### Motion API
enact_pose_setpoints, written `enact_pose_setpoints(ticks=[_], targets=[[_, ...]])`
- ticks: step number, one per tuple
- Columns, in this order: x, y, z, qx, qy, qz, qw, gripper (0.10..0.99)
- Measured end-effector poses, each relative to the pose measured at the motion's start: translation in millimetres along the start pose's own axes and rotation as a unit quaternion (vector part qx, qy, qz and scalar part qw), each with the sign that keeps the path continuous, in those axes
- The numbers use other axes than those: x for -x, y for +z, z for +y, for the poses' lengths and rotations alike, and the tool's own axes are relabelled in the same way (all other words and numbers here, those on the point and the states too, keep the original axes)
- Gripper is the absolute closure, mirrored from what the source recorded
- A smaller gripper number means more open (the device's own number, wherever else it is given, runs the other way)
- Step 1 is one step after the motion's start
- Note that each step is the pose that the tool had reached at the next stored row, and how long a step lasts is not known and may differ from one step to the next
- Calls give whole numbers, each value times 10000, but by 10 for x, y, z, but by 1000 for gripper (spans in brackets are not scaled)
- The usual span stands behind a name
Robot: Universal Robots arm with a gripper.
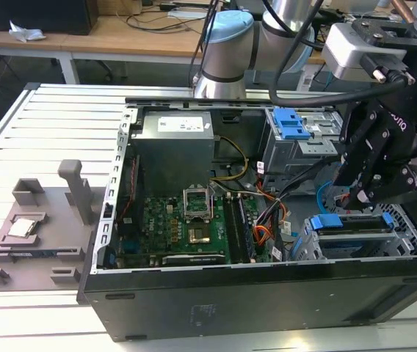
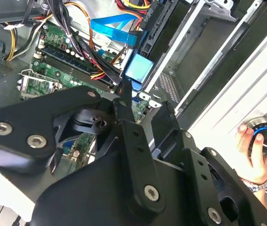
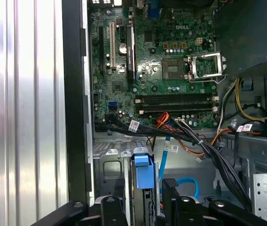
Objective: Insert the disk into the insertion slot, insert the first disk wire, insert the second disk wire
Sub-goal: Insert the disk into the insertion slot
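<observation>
The pincer (image 1: 364,196) hangs just above the disk (image 1: 348,229), which lies in the insertion slot (image 1: 307,248) with its blue carrier showing; whether it is fully home I cannot tell. In the first wrist view the pincer (image 3: 141,193) has its fingers spread, one either side of the disk's (image 3: 142,172) blue edge, touching neither side as far as I can see and pinching nothing.

Risks, as I judge them: a bundle of black wires (image 3: 208,146) runs close beside the pincer and just beyond the insertion slot (image 3: 106,169); a finger could hook one of these and drag a plug loose. A flat blue wire (image 2: 107,23) ends in a black plug just ahead of the pincer (image 2: 145,99); a plug met askew could bend or jam rather than seat. A person's hand (image 2: 253,150) is near the pincer, outside the case wall; any wide swing that way could strike it.

The exterior view gives the whole open case on the table (image 1: 54,117), how high the pincer stands over the slot, and the taller cage with a blue latch (image 1: 293,125) beyond it. The first wrist view looks past the fingers (image 3: 111,201) at the gap between them and the motherboard (image 3: 166,70) ahead. The second wrist view gives the blue wire's plug and the hand.
</observation>
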State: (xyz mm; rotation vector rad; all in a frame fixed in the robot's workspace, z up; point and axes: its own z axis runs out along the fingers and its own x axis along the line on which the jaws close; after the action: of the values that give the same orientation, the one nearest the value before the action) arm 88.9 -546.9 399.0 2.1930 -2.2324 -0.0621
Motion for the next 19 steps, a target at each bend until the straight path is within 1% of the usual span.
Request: enact_pose_setpoints(ticks=[2, 3, 6, 7, 13, 14, 17, 18, 19], targets=[[0, 0, 0, 0, 0, 0, 10000, 784], [0, 1, 0, 0, 0, 0, 10000, 784], [0, 1, 0, 0, 0, 0, 10000, 965], [0, 1, 0, 0, 0, 0, 10000, 980], [0, 3, -5, 0, -1, -1, 10000, 980], [1, 3, -28, 0, 0, -1, 10000, 980], [7, -4, -170, 0, -1, 0, 10000, 980], [9, -5, -228, 1, 0, 0, 10000, 980], [11, -6, -248, 1, 0, 0, 10000, 980]])
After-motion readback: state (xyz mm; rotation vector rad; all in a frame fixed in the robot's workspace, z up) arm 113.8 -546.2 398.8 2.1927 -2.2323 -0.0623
